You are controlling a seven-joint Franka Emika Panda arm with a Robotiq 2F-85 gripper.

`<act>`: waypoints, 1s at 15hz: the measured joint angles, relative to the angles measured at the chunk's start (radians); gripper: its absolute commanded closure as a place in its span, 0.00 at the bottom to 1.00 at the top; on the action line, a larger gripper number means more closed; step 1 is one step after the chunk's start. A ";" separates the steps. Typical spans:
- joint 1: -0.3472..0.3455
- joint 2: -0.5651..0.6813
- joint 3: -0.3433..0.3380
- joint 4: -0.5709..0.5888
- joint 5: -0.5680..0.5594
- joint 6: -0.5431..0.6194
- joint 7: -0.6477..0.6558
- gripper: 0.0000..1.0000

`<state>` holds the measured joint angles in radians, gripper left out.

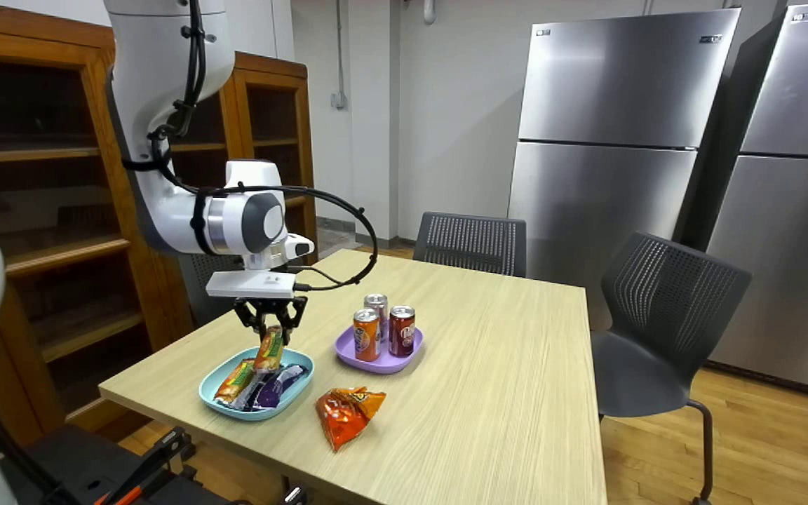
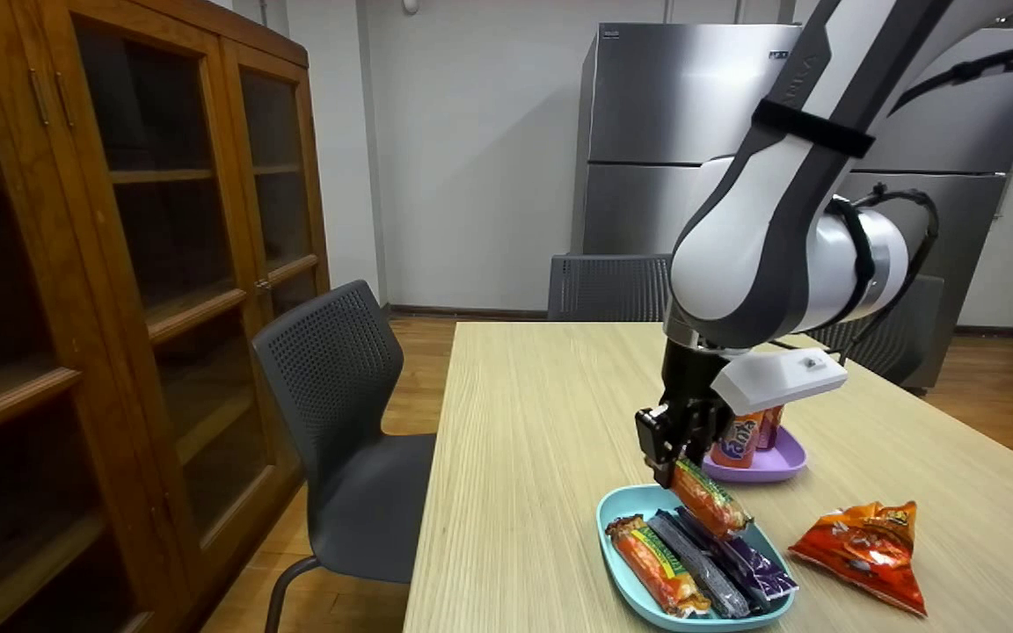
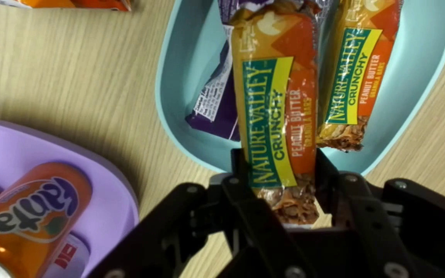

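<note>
Near left, over the blue tray [image 1: 250, 415] where one granola bar [image 1: 234, 381] lies, my claw [image 1: 274, 335] pinches a second bar [image 3: 276, 112] by its upper end, gripped but not yet released, with three cans [image 1: 384, 326] on the purple tray [image 1: 383, 366] farther right.

Robot arm [image 1: 165, 63] and gripper [image 1: 274, 335], external features.
Rounded white links [image 2: 731, 251] bear dark grey bands [image 2: 783, 264], faint lettering [image 2: 804, 83] and black straps [image 2: 810, 127]. Above the white wrist box [image 1: 251, 284] is a dark grey joint cap [image 1: 255, 221] with a pale oval [image 1: 274, 223]; from the box's end a black cable [image 1: 374, 245] makes a wide loop; below the box, the gripper is jointed and matt black, set with silver screws [image 3: 400, 184].
</note>
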<state>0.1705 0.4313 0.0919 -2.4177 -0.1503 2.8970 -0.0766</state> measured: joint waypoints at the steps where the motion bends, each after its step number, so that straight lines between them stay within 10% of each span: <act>1: 0.000 0.000 0.009 -0.005 0.000 0.000 -0.003 0.82; 10: 0.000 0.019 0.041 -0.030 0.001 0.000 -0.014 0.82; 11: 0.000 0.022 0.041 -0.030 0.001 0.000 -0.014 0.40; 15: -0.002 0.022 0.041 -0.030 0.001 0.000 -0.014 0.11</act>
<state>0.1688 0.4537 0.1332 -2.4475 -0.1489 2.8967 -0.0905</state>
